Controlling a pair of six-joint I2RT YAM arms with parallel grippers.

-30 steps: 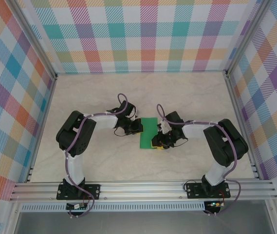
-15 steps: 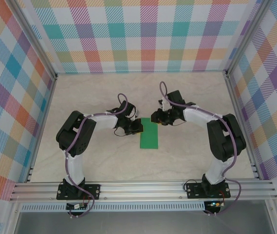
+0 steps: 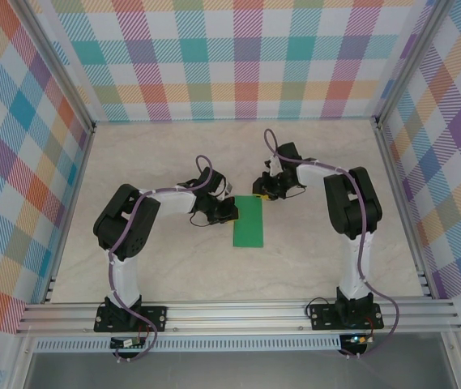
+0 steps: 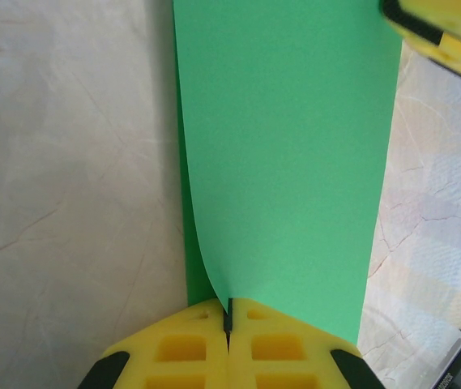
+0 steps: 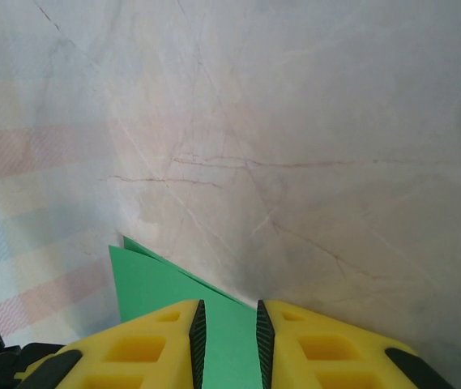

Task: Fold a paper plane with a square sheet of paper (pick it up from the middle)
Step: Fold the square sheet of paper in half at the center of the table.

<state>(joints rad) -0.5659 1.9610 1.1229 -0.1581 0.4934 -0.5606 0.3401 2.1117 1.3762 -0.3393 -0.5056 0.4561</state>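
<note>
As viewed from above, noted the square sheet of paper (image 3: 249, 220) lying at centre frame on the table (image 3: 165, 267), doubled into a narrow upright rectangle. Found left gripper (image 4: 228, 314) pressed together on its left edge, curling that edge up slightly; judged as anchoring for the next crease. Found right gripper (image 5: 228, 324) slightly parted over the upper right corner, pinching nothing. Observed left arm (image 3: 125, 223) elbowed low at centre left, right arm (image 3: 352, 203) reaching up and inward from lower right.
</note>
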